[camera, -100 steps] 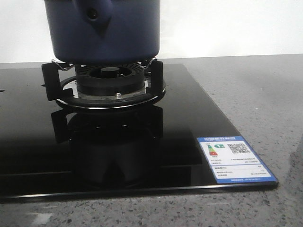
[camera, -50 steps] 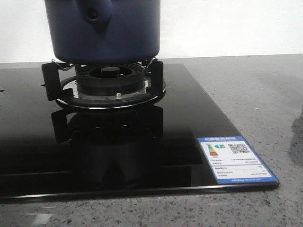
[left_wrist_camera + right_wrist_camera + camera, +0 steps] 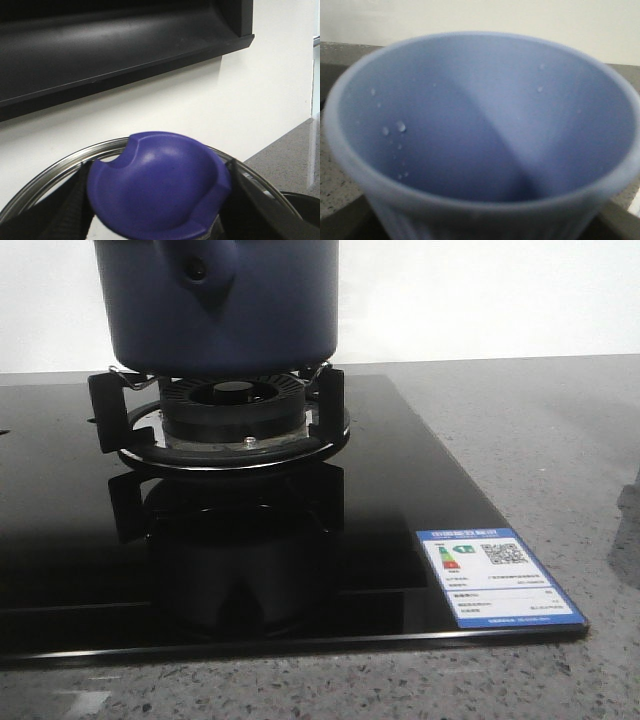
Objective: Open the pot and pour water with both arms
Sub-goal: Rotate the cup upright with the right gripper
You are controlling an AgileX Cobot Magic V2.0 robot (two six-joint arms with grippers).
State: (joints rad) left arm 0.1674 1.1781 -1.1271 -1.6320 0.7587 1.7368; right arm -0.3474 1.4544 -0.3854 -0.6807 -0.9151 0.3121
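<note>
The dark navy pot [image 3: 250, 310] stands on the gas burner [image 3: 232, 405], its handle lug [image 3: 205, 275] facing the front view; its top is cut off by the frame edge. In the left wrist view my left gripper [image 3: 157, 202] is shut on the lid's blue knob [image 3: 157, 185], with a dark finger [image 3: 70, 210] on each side and the lid's steel rim [image 3: 50, 172] behind. In the right wrist view a pale light-blue cup [image 3: 485, 125] fills the frame, droplets on its inner wall; my right gripper [image 3: 480, 222] holds it, its fingers mostly hidden.
The burner sits on a glossy black glass cooktop [image 3: 400, 490] with a blue-and-white energy label [image 3: 495, 575] at its front right corner. Grey speckled counter [image 3: 540, 440] lies to the right. A dark blurred shape [image 3: 630, 530] shows at the right edge. A black range hood [image 3: 100, 45] hangs above.
A dark blurred shape has come in at the right edge of the front view. The pot and burner have not moved.
</note>
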